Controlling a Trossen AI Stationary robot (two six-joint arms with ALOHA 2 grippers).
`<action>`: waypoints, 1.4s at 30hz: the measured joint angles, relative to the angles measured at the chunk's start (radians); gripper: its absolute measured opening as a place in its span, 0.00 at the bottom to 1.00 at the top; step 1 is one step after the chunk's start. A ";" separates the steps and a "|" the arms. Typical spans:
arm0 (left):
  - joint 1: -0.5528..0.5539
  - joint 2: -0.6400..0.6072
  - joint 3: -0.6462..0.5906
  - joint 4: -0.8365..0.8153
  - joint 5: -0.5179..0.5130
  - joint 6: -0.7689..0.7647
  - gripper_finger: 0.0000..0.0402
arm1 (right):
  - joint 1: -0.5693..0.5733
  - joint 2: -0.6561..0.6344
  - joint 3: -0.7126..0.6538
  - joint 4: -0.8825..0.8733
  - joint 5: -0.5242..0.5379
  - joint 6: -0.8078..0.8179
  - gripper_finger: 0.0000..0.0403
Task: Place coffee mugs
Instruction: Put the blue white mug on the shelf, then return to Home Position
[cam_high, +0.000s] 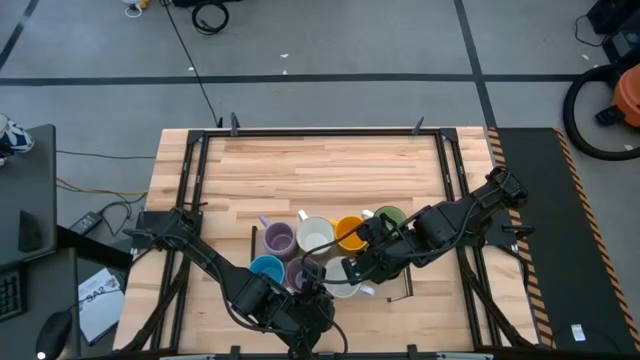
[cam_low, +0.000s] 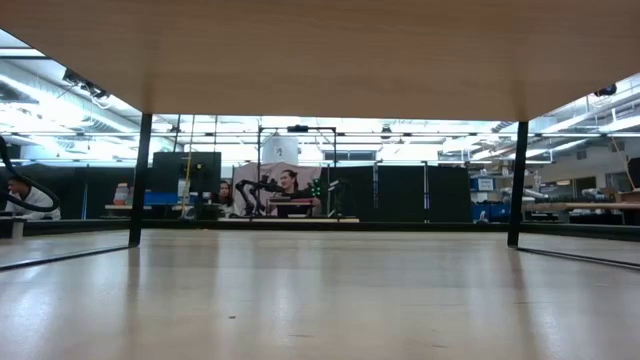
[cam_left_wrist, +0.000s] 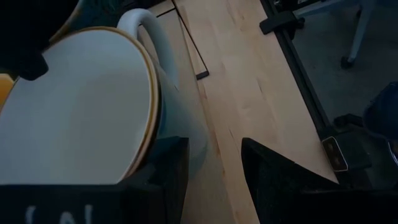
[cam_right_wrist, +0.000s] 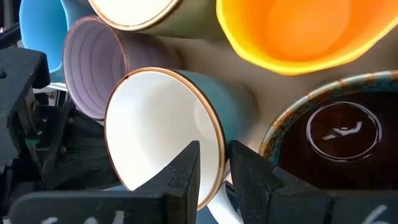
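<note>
Left gripper (cam_left_wrist: 214, 180): near front edge of table (cam_high: 330, 160); jaws slightly apart, one finger touching white-lined mug (cam_left_wrist: 81, 106); grip cannot be told.
Right gripper (cam_right_wrist: 214, 171): jaws narrow, straddling that mug's rim.
Mugs: clustered front-centre; orange mug (cam_right_wrist: 298, 31), lavender mug (cam_right_wrist: 87, 68), dark brown mug (cam_right_wrist: 339, 134) just beside.

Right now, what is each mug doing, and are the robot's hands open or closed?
White-lined mug: rim between the right gripper's parted fingers, in the cluster's near side.
Right gripper: slightly open, straddling that mug's rim.
Left gripper: open, beside the same mug.
Orange mug: upright, free.
Green mug: upright, free.
White mug: upright, free.
Lavender mug: upright, free.
Light blue mug: upright, free.
Dark brown mug: upright, free.
</note>
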 joint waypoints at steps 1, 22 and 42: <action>0.000 0.000 0.000 0.000 -0.001 0.000 0.39 | 0.000 0.000 0.000 0.000 0.003 0.000 0.23; 0.000 0.000 0.000 0.001 -0.040 0.000 0.39 | -0.002 -0.029 -0.001 -0.006 0.052 -0.034 0.23; 0.008 -0.009 0.000 0.012 -0.038 -0.002 0.39 | -0.002 -0.136 0.001 -0.011 0.075 -0.273 0.23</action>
